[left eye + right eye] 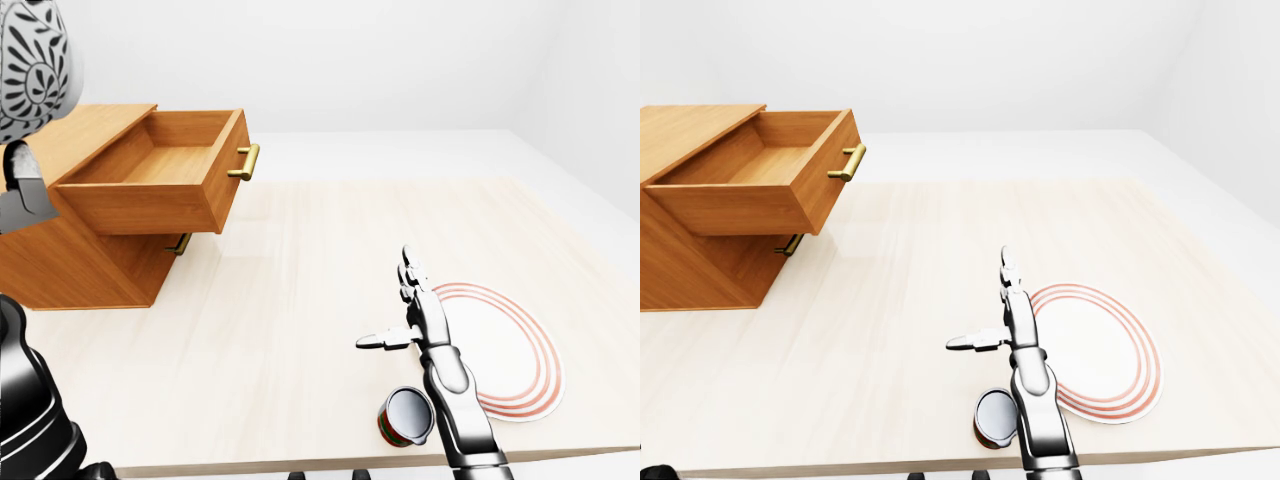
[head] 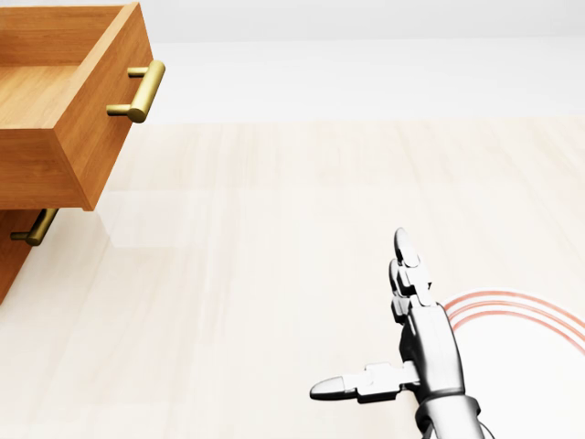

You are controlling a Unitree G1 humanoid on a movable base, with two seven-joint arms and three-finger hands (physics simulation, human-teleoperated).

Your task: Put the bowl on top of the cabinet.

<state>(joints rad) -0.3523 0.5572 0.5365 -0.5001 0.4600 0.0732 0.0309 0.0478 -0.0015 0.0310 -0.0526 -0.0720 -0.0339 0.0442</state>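
The bowl (image 1: 30, 60), black and white with a leaf pattern, hangs large at the top left of the left-eye view, above the left end of the wooden cabinet (image 1: 80, 255). Just under it a grey part of my left hand (image 1: 22, 188) shows; its fingers are mostly hidden, and the bowl seems to be held by them. The cabinet's top drawer (image 1: 160, 175) is pulled out and empty, with a brass handle (image 1: 246, 162). My right hand (image 1: 390, 300) hovers open over the table, fingers straight, thumb out to the left, holding nothing.
A white plate (image 1: 510, 350) with red rings lies just right of my right hand. A small red and green can (image 1: 405, 416) stands by my right forearm near the table's (image 1: 300, 260) bottom edge. A second brass handle (image 1: 180, 244) shows below the open drawer.
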